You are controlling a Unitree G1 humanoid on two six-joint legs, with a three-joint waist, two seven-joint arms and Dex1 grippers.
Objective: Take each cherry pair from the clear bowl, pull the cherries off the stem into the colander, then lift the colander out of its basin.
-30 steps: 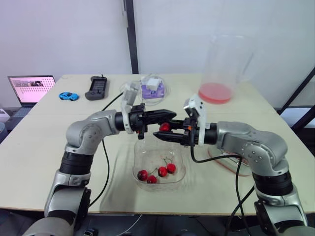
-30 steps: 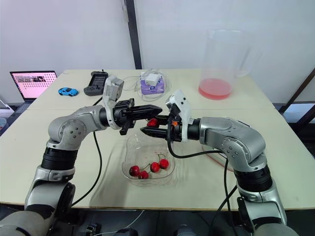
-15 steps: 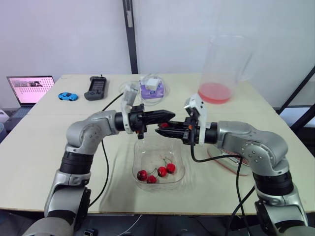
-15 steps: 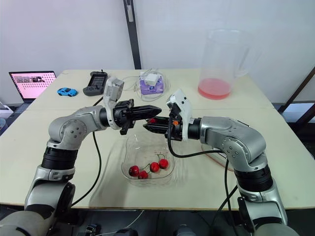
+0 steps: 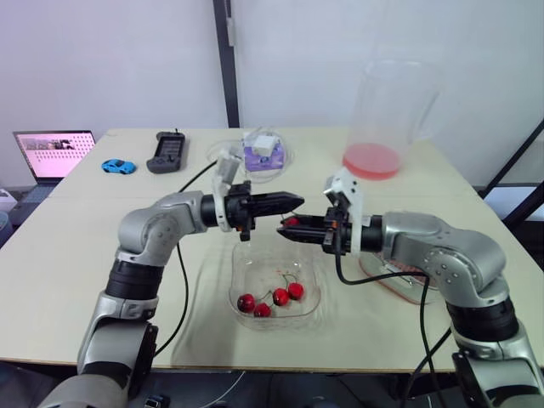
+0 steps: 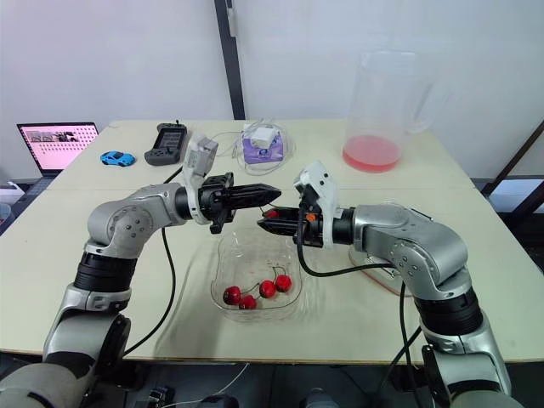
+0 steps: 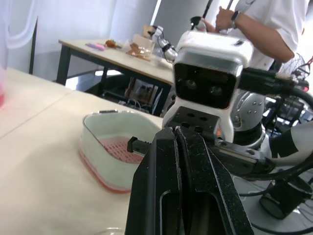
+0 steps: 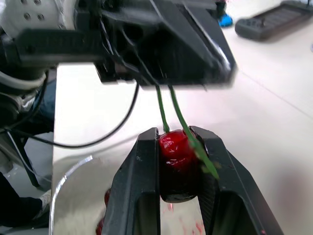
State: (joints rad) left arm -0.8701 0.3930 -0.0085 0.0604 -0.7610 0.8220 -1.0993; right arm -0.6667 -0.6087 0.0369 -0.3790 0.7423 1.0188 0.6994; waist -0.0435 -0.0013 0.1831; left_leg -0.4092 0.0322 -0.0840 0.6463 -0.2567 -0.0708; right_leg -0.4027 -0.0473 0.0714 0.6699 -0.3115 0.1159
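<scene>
Right hand [image 5: 286, 226]: closed on one red cherry [image 8: 176, 157], pinched between both fingers, held above the clear bowl [image 5: 240, 262].
Left hand [image 5: 295, 201]: fingers pressed together on the green stems [image 8: 165, 110], tips just above the right hand's tips.
Stems: run from the cherry up into the left hand.
Bowl: on the worktop [image 5: 68, 246], more cherries [image 5: 272, 299] inside.
Colander [image 7: 119, 150]: pale grey-green, seated in its clear basin [image 7: 95, 139].
</scene>
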